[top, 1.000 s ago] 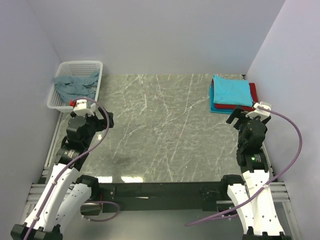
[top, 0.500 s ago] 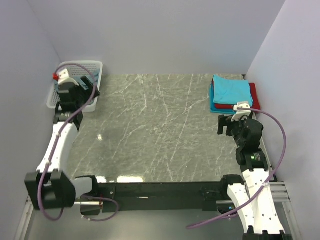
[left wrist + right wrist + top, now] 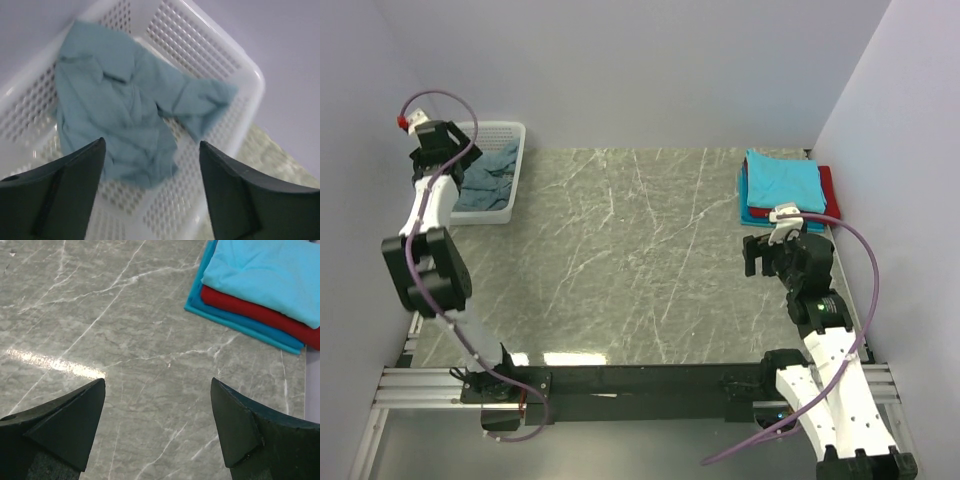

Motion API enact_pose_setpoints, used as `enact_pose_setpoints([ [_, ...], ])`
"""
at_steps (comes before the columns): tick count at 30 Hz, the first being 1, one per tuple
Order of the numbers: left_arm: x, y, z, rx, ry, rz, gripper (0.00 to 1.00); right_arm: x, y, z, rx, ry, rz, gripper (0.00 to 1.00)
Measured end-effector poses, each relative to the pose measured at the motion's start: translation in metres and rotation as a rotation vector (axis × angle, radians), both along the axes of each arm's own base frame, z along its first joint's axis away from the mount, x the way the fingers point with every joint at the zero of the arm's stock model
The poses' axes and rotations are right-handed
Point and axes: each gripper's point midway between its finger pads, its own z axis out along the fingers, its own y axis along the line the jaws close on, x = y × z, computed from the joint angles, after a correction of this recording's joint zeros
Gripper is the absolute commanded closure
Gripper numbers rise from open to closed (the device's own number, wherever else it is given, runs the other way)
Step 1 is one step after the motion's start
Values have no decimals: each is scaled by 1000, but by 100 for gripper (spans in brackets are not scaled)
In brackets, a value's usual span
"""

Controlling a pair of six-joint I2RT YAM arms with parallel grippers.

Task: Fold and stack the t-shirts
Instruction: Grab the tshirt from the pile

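A crumpled dusty grey-blue t-shirt (image 3: pixel 115 110) lies in the white mesh basket (image 3: pixel 250 75) at the far left corner (image 3: pixel 488 180). My left gripper (image 3: pixel 151 142) hovers above it, open, nothing between its fingers; the top view shows this gripper (image 3: pixel 440 150) over the basket's left side. Three folded t-shirts are stacked at the far right: turquoise (image 3: pixel 265 270) on top, red (image 3: pixel 250 310) under it, teal (image 3: pixel 235 322) at the bottom. My right gripper (image 3: pixel 157 380) stands open over bare table, nearer than the stack and to its left (image 3: pixel 760 255).
The grey marble table (image 3: pixel 620 260) runs between the basket (image 3: pixel 505 130) and the stack (image 3: pixel 782 180). Pale walls close in the left, back and right sides. The arm bases and a black rail sit along the near edge.
My left arm has swung from over the table's left side back to above the basket. My right gripper has shifted left and slightly nearer, away from the stack.
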Motion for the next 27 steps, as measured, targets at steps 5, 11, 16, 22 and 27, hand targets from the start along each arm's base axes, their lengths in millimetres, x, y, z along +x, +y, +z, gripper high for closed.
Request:
enact_pose_setpoints([
  [5,56,31,-36,58,85,39,29,4,2,-3,-12,25,6,10],
  [11,85,55,-104,94,239,68,30,9,1,-15,-33,80,-5,11],
  [16,85,65,-147,109,349,71,72,9,-2,-23,-48,114,-20,11],
  [22,89,67,-122,107,316,43,100,9,-4,-23,-51,116,-26,11],
  [27,89,51,-37,90,157,14,100,8,-4,-16,-51,89,-27,11],
])
